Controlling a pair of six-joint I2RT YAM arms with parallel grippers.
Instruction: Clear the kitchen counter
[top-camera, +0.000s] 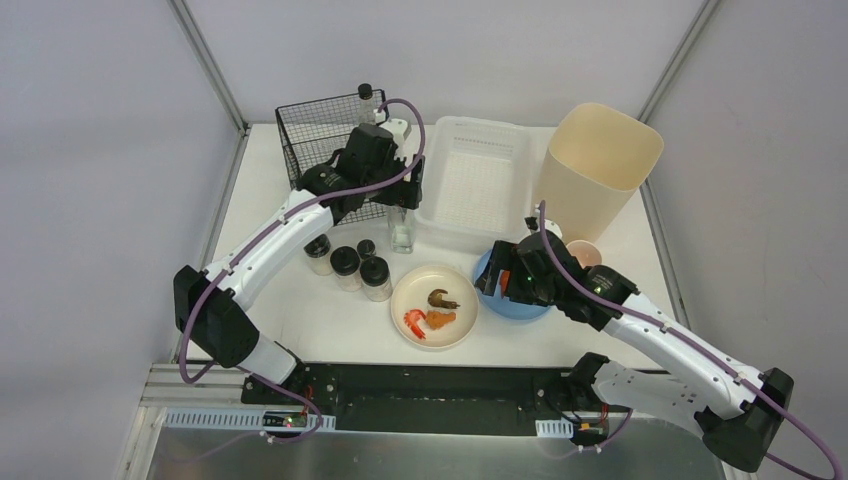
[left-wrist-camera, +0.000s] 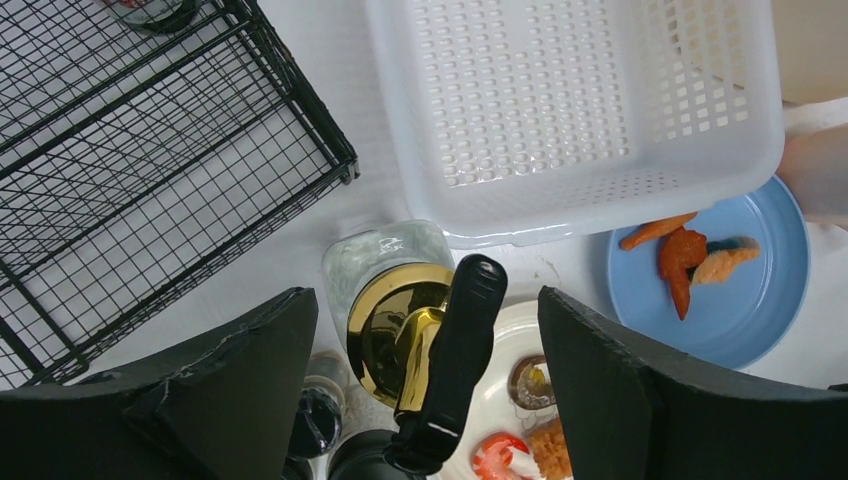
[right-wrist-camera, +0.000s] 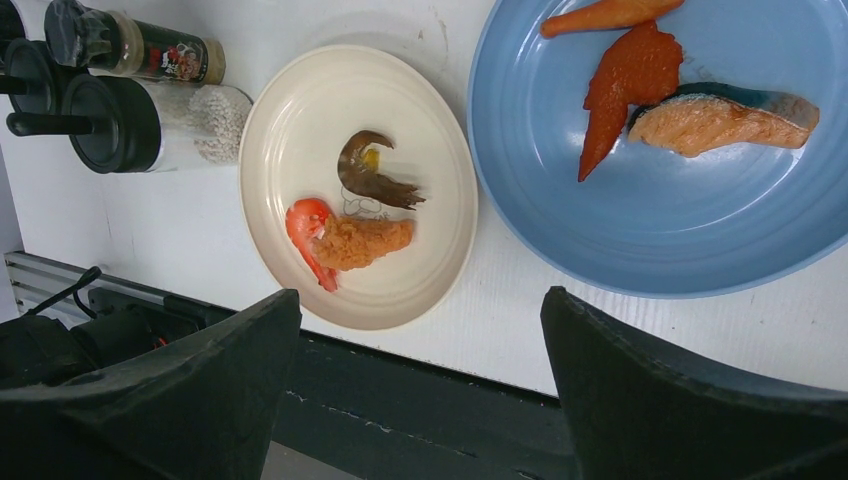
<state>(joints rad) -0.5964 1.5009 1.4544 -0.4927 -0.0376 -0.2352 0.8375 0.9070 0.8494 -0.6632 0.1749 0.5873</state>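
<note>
- The kitchen counter (top-camera: 330, 325) lies under everything, with the white basket (top-camera: 478, 180) at its far middle.
- The left gripper (left-wrist-camera: 422, 310) is found open, its jaws spread around the glass bottle (left-wrist-camera: 385, 265) at the basket's near-left corner, untouched.
- The right gripper (right-wrist-camera: 420, 300) is spread empty above the blue plate (right-wrist-camera: 700, 230), before the basket.
- Risk: the bottle could be tipped against the basket by an off-centre closure.

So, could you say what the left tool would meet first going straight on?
Probably the glass bottle, whose gold cap and black lever sit centred between the fingers of the open left tool; the gap to it is unclear.
</note>
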